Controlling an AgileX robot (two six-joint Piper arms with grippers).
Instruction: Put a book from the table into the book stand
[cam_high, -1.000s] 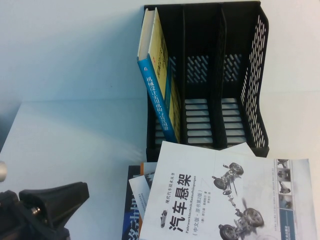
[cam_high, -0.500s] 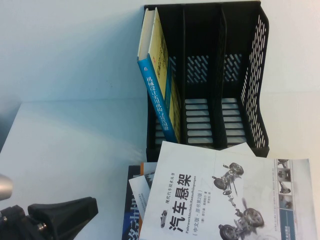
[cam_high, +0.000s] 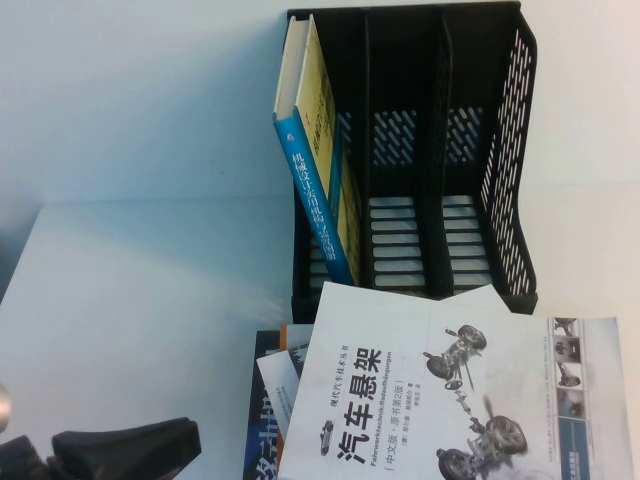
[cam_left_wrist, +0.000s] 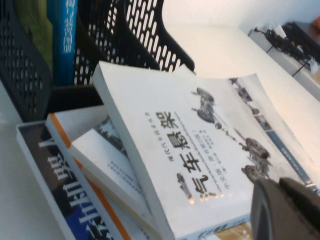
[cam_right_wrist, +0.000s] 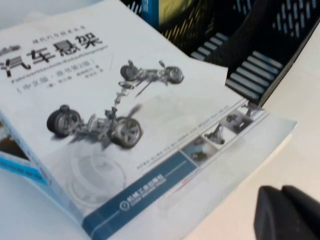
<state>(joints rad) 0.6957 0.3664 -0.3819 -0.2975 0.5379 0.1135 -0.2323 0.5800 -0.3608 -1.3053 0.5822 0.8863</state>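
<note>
The pale yellow-green book (cam_high: 318, 150) with a blue spine stands tilted in the left slot of the black book stand (cam_high: 510, 130). Its upper corner sticks out past the stand's left wall. The left wrist view shows its blue spine (cam_left_wrist: 62, 35) inside the stand (cam_left_wrist: 145, 30). My left gripper (cam_high: 150, 445) is raised over the near left of the table (cam_high: 150, 290), shut and empty, apart from the books; it also shows in the left wrist view (cam_left_wrist: 285, 205). My right gripper (cam_right_wrist: 285, 212) is shut and empty over bare table beside the white book. It is out of the high view.
A white book with car-part drawings (cam_high: 420, 400) lies on a pile of other books (cam_high: 270, 410) in front of the stand, touching its base. It also shows in the left wrist view (cam_left_wrist: 200, 145) and the right wrist view (cam_right_wrist: 100, 100). The stand's middle and right slots are empty.
My left gripper has drawn back toward the near left edge and sits lower in the high view. The book and the stand have not moved.
</note>
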